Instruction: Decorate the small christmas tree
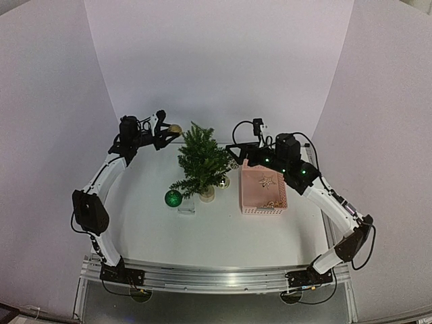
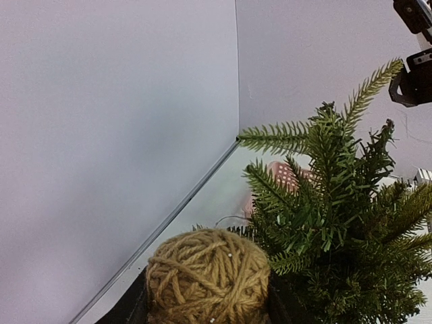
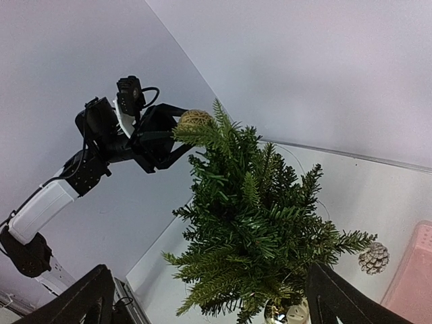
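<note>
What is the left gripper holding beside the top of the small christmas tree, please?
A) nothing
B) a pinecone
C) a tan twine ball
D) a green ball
C: the left gripper is shut on the tan twine ball beside the small christmas tree; the green ball and pinecone are lower down.

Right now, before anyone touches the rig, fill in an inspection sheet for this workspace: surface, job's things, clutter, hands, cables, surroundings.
Surface: white table, no spills seen.
Job's things: tree upright mid-table; yarn ball beside its top; pinecone at a low branch tip; green bauble below a left branch, hung or lying cannot tell.
Clutter: pink basket right of the tree, small ornaments inside.
Hands: left hand shut on the yarn ball; right hand open, facing the tree.
Cables: black cables loop at both wrists.
Surroundings: plain white walls on three sides.
</note>
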### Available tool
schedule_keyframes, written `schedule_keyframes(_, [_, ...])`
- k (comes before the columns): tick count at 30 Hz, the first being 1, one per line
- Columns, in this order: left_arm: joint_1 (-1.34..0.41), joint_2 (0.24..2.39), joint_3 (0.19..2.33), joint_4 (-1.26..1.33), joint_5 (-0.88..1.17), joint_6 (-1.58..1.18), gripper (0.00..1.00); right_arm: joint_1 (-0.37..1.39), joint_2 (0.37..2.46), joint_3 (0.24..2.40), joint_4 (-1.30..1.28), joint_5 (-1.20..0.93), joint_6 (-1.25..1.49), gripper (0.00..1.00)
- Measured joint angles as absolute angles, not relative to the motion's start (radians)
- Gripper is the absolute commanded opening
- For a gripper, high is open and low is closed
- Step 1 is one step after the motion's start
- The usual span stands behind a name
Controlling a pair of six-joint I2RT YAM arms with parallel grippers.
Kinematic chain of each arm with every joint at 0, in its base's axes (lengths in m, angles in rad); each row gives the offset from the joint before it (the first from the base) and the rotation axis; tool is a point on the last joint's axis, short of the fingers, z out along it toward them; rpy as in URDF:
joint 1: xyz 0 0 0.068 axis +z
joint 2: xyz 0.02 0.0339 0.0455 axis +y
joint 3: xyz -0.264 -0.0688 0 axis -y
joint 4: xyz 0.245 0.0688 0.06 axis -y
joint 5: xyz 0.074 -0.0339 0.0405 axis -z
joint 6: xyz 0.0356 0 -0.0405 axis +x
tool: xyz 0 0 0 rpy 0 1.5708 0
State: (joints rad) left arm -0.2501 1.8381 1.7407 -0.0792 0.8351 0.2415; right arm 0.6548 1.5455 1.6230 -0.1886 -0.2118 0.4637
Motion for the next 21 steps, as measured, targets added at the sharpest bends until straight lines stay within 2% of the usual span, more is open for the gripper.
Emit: schedule_keyframes(21, [-0.25, 1.799, 1.667, -0.133, 0.843, 0.294, 0.0, 0.655, 1.546, 1.623, -0.189, -0.212, 0.464, 0.97])
